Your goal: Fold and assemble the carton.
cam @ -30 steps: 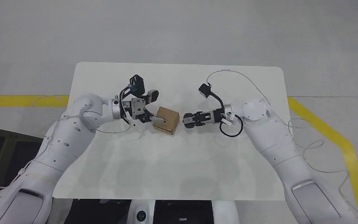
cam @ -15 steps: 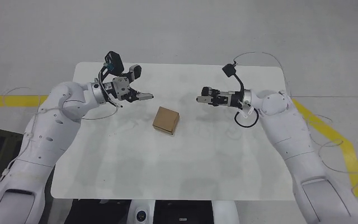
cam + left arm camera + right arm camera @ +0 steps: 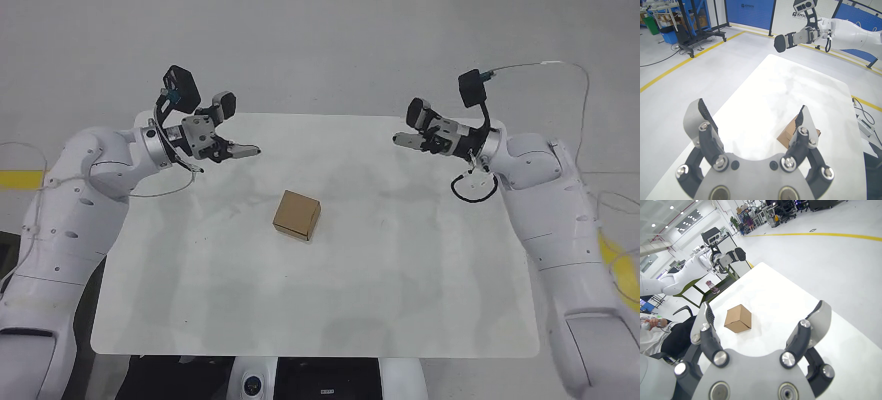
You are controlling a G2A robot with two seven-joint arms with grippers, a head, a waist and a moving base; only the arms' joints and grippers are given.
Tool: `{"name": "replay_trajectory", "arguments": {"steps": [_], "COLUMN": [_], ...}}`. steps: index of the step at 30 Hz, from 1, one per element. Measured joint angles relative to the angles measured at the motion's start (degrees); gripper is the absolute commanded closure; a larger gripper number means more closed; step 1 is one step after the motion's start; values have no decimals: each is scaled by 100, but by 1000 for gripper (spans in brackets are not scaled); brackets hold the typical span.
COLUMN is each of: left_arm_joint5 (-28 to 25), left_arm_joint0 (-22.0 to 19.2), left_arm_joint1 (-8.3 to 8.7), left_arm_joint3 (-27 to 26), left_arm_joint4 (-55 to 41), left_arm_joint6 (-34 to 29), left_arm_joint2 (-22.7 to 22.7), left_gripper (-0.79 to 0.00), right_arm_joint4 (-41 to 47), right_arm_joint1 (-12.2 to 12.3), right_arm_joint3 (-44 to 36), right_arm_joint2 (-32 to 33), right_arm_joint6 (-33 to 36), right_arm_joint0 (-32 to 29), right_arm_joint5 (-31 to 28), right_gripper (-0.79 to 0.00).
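I am judging the main risk to be a careless return. The carton (image 3: 297, 215) looks light and the bench (image 3: 400, 320) looks smooth, so a pincer coming in low from 1 side could shove it away instead of catching it. A pinch across a corner could also dent a wall or pop a flap open. The 2 arms are facing each other over the bench, so driving both inward together could knock them against each other.

I am holding my left pincer (image 3: 245, 152) spread wide and gripping nothing. My right pincer (image 3: 405, 138) is likewise spread and gripping nothing. The carton is sitting near the middle of the bench as a closed brown cube, with nothing touching it. Seen from above, my left pincer is hanging at about 11 o'clock from the carton and my right at about 2 o'clock. Both are well apart from it, over the far part of the bench.
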Motion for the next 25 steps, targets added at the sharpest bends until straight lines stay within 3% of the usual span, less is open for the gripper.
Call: {"name": "replay_trajectory", "arguments": {"steps": [25], "left_arm_joint5": [51], "left_arm_joint0": [-25], "left_arm_joint1": [1], "left_arm_joint3": [-50], "left_arm_joint4": [-33], "left_arm_joint6": [-81], "left_arm_joint2": [-20], "left_gripper": [-784], "right_arm_joint4": [-260], "right_arm_joint1": [57], "right_arm_joint3": [-130], "right_arm_joint2": [127], "right_arm_joint6": [-142], "right_arm_joint0": [28], "right_arm_joint5": [89], "right_gripper": [-785]}}
